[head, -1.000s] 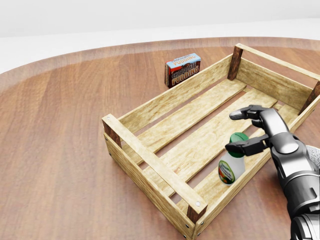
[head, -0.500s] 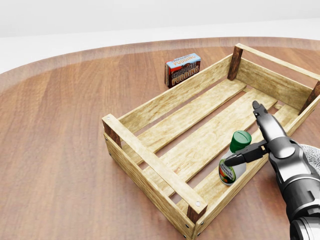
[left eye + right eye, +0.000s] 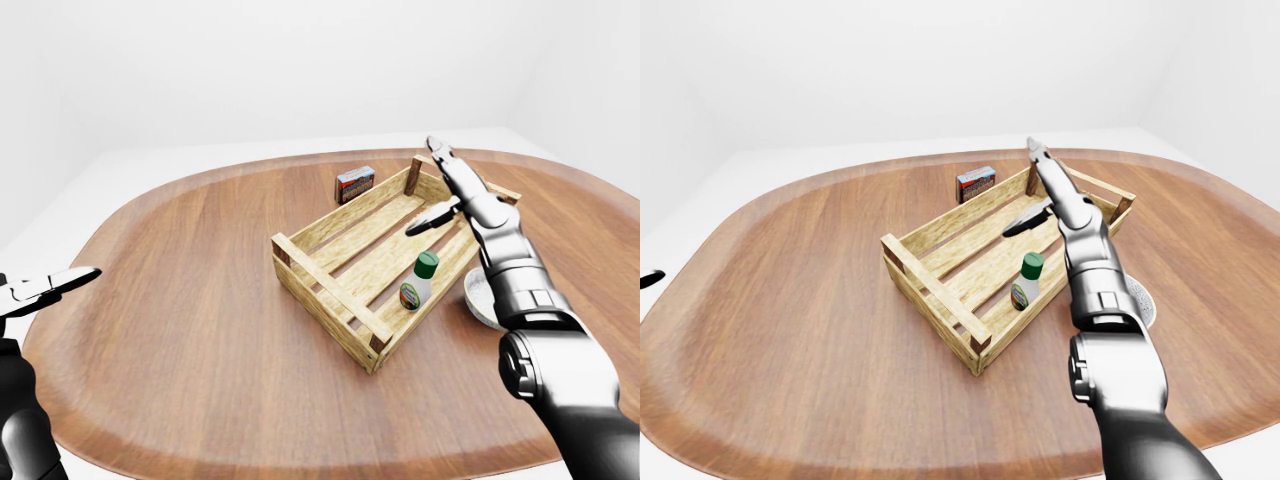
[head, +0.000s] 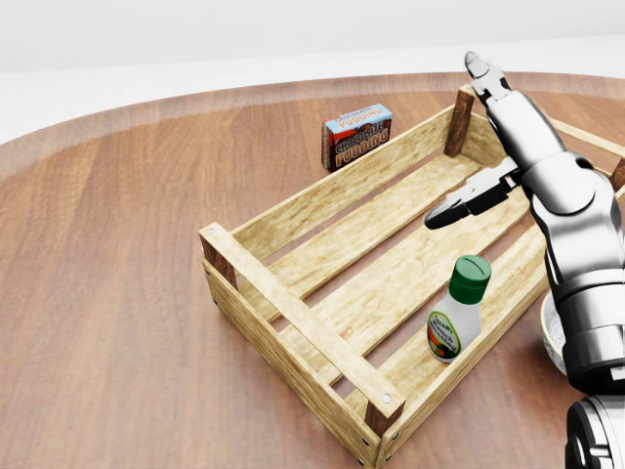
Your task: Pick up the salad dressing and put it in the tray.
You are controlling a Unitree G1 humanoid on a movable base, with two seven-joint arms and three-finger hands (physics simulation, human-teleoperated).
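Observation:
The salad dressing bottle (image 4: 457,311), white with a green cap, stands upright inside the wooden slatted tray (image 4: 293,318), near the tray's lower right wall in the head view. My right hand (image 4: 469,137) hovers above and beyond the bottle, fingers spread open and holding nothing. It is well clear of the cap. My left hand (image 3: 55,285) shows at the left edge of the left-eye view, open and empty, far from the tray.
A chocolate pudding box (image 4: 357,136) stands on the round wooden table (image 4: 117,274) just beyond the tray's far wall. A white bowl (image 3: 480,297) sits to the right of the tray, partly hidden by my right forearm.
My right hand has let go of the bottle, opened its fingers and risen up and away toward the top of the view. The bottle stays standing in the tray.

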